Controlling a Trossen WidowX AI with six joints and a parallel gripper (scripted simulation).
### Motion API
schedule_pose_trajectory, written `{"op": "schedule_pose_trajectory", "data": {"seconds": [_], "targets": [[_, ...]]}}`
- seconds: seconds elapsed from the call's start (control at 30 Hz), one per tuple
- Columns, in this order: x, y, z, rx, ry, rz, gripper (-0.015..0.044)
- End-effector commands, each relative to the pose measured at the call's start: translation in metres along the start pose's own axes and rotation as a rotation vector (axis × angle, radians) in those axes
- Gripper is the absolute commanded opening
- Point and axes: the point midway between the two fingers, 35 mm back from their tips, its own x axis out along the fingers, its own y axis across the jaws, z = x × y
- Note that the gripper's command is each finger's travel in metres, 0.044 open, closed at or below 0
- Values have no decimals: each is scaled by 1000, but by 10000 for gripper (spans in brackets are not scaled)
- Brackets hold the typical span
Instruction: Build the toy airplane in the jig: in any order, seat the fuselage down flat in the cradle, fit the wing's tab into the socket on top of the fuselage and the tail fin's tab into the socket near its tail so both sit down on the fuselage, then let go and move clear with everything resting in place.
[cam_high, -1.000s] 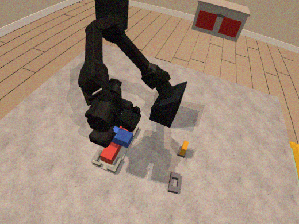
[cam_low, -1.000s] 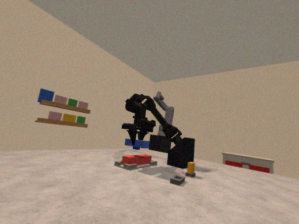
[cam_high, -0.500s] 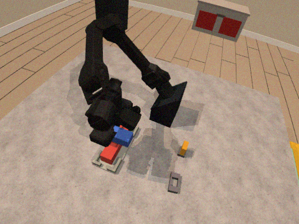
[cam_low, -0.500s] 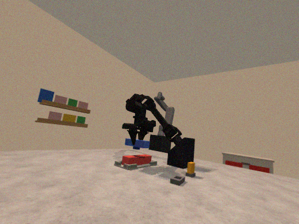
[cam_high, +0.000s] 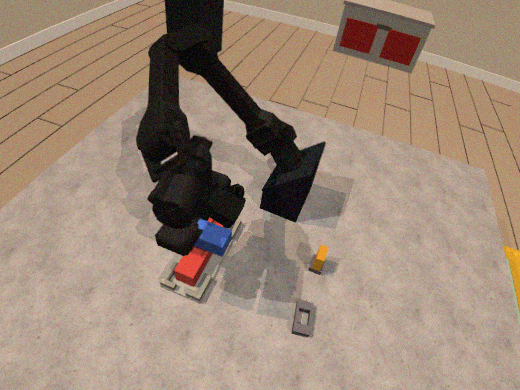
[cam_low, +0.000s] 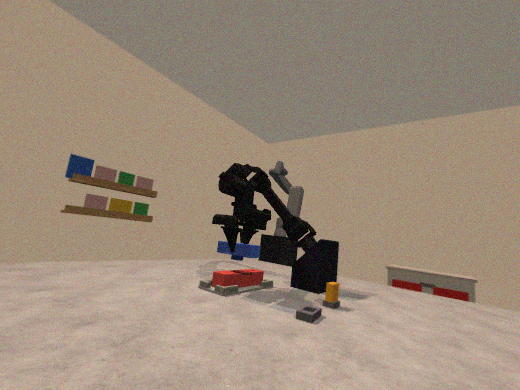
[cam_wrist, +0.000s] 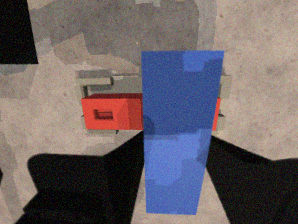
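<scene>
The red fuselage (cam_high: 191, 269) (cam_low: 237, 278) (cam_wrist: 131, 114) lies in the grey cradle (cam_high: 202, 291) (cam_low: 226, 290) (cam_wrist: 98, 81) and looks level. Its tail socket shows near the left end in the wrist view. My gripper (cam_low: 239, 247) (cam_wrist: 171, 135) is shut on the blue wing (cam_high: 215, 239) (cam_low: 250, 250) (cam_wrist: 182, 90). The wing is held crosswise above the fuselage, with a clear gap below its tab in the exterior view. The wing hides the fuselage's wing socket in the wrist view. The orange tail fin (cam_high: 321, 254) (cam_low: 332, 291) stands upright in a small dark base.
A dark grey block (cam_high: 302, 331) with a rectangular opening sits near the tail fin, away from the cradle. The black arm base (cam_high: 287, 192) (cam_low: 315, 270) stands behind the tail fin. Wall shelves and a low cabinet (cam_high: 382, 30) (cam_low: 431, 285) are in the background.
</scene>
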Motion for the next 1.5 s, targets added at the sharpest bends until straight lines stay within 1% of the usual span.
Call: {"op": "schedule_pose_trajectory", "data": {"seconds": [0.0,0.9,1.47], "targets": [[-1,-1,-2,-2,3,-5,195],[38,-1,-2,-2,5,-5,195],[39,0,-2,-2,5,-5,195]]}}
